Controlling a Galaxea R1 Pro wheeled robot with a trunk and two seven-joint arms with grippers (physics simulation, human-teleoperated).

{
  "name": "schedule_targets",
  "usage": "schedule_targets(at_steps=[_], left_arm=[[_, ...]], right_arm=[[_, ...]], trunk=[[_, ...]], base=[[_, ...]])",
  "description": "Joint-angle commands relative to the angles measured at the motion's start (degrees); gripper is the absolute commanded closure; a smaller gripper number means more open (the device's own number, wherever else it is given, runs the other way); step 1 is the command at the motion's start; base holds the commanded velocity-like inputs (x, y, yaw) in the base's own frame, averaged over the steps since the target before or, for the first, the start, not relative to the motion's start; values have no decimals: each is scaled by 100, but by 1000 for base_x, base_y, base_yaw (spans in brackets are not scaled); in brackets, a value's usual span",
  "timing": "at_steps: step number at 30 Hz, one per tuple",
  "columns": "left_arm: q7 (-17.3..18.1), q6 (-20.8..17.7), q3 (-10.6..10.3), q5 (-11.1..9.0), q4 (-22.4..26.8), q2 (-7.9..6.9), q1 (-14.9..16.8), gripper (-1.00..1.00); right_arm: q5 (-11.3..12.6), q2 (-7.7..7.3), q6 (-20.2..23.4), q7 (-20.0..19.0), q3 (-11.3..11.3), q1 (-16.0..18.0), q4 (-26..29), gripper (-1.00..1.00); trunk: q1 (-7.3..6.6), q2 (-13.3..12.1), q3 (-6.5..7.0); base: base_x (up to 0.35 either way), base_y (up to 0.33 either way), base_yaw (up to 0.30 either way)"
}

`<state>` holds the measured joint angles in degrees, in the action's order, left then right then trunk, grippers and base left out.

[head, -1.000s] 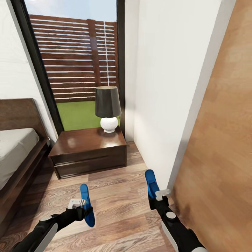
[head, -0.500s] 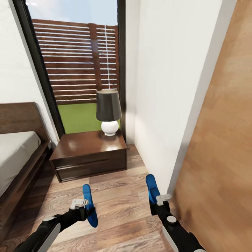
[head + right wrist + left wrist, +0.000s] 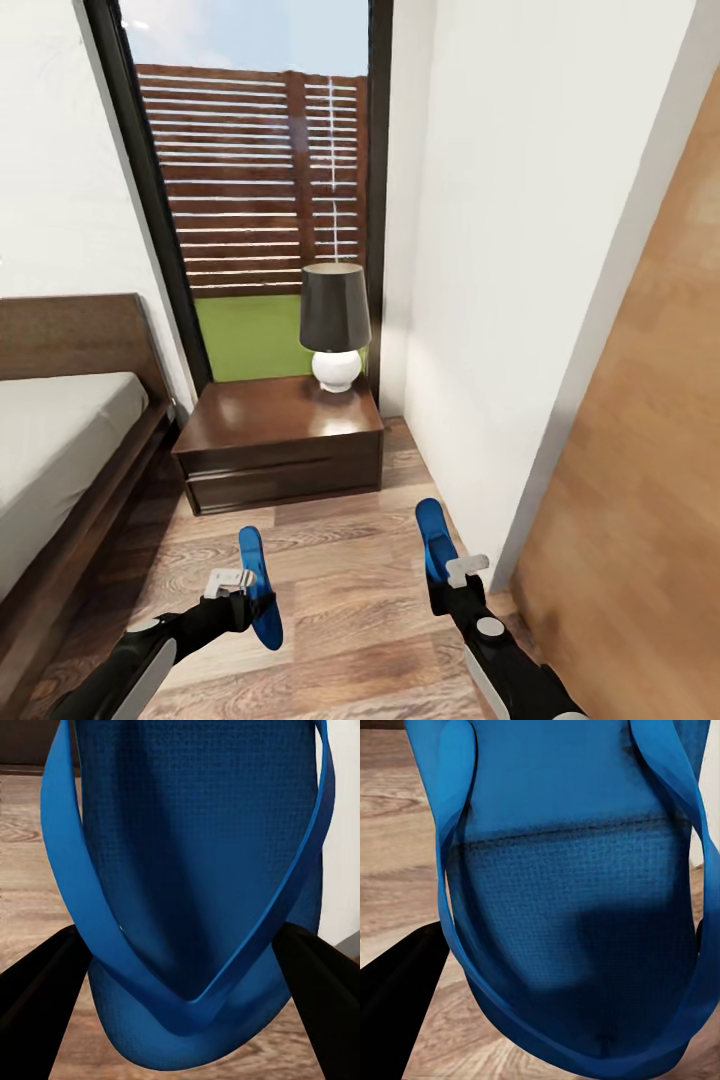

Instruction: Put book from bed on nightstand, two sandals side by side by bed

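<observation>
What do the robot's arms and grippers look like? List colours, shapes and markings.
Head view: both arms are glossy black, rounded segments with white shell panels on the forearms. The left arm and right arm each carry a grey round cap at a joint near the wrist. The left gripper and right gripper have a small light-grey block-shaped bracket on top. Wrist views show plain black fingers. No cables or markings visible.

— Straight ahead? 
— Nightstand (image 3: 283, 440) against the window (image 3: 265, 190), lamp (image 3: 336, 325) on its back right corner. 
— To the left? 
— Bed (image 3: 60, 450), just beside the nightstand. 
— To the right? 
— Wall (image 3: 500, 250), then a wood panel (image 3: 640, 480). 
— Nearest? 
— One sandal (image 3: 262, 588) at the left gripper (image 3: 240, 590), other sandal (image 3: 433, 540) at the right gripper (image 3: 452, 577), well apart, over the floor (image 3: 350, 600).
</observation>
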<state>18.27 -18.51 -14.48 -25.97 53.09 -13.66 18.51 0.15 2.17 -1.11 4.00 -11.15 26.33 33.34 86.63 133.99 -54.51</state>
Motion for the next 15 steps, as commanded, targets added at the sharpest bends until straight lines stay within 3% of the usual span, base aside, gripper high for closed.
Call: schedule_targets(at_steps=[1,9,15], left_arm=[[-8,-35,-11,-57,-1,-5,3,100],[-12,-30,-11,-34,-125,35,3,100],[-32,-27,-18,-8,-131,144,3,100]], right_arm=[[3,-1,-12,39,-28,4,-3,100],[3,2,-12,39,-28,4,-3,100],[5,2,-12,39,-28,4,-8,100]], trunk=[[-1,2,-5],[-177,-319,138],[-265,-479,210]], base=[[0,0,117],[0,0,232],[0,0,251]])
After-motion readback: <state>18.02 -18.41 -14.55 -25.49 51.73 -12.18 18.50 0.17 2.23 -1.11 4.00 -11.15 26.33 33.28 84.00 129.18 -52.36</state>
